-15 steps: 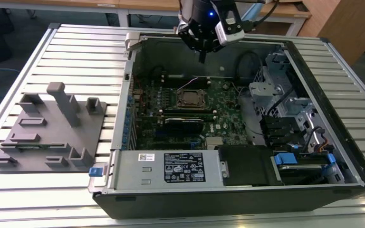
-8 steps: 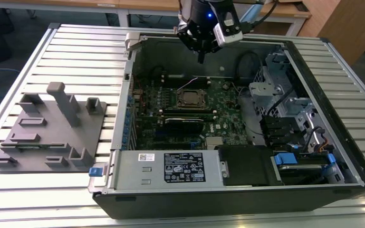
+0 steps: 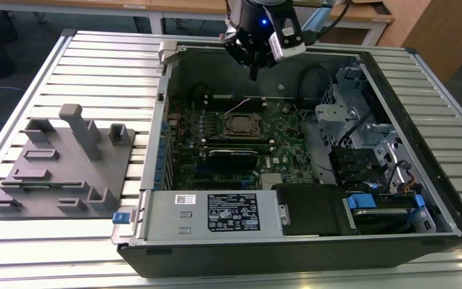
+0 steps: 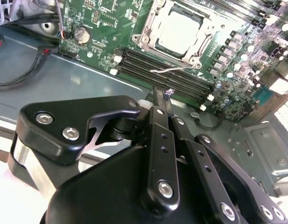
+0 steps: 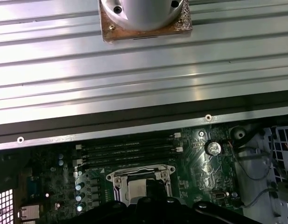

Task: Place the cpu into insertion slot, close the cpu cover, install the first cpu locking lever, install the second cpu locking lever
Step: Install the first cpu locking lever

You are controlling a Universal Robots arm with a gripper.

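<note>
Cpu [image 4: 178, 31], judged light, stiff and fragile, best taken by its edges, sits in the insertion slot [image 4: 195, 59] mid-board; gripper [image 3: 254, 73], pressed together and empty, hangs by the far case wall [image 3: 207, 69].

I am viewing a counter [image 3: 94, 66] of silver ribbed slats, carrying a plain grey moulded fixture [image 3: 62, 174] and a computer case [image 3: 295, 259] that is showing black outside and grey metal inside. The motherboard [image 3: 283, 150] is showing deep green, striped by black memory slots [image 4: 172, 74]. The cpu [image 4: 181, 30] is showing a pale silver-grey face within the dull-metal cpu cover [image 4: 148, 28]. The grey power supply [image 3: 175, 220] is wearing a black-and-white label [image 3: 233, 212]; blue clips [image 3: 121, 217] are standing out. My claw [image 4: 162, 95] is appearing glossy black with silver screws.
</note>
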